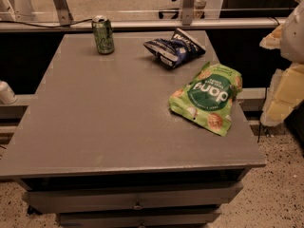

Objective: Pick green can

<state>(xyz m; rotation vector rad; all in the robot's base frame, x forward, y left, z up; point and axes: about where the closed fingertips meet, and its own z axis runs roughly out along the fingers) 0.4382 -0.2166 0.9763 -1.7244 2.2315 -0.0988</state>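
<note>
The green can point(103, 35) stands upright at the desk's point(104, 122) far-left corner. To its right lie a dark blue bag point(174, 48) and a green bag point(207, 98). The gripper point(284, 88) hangs beyond the right edge, well apart from the can, and its grip can't be made out.

gripper point(284, 91) blurred, cut off at right edge

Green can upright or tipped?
Upright: can stands on table, silver top up; gripper at right edge, apart from it.
</note>
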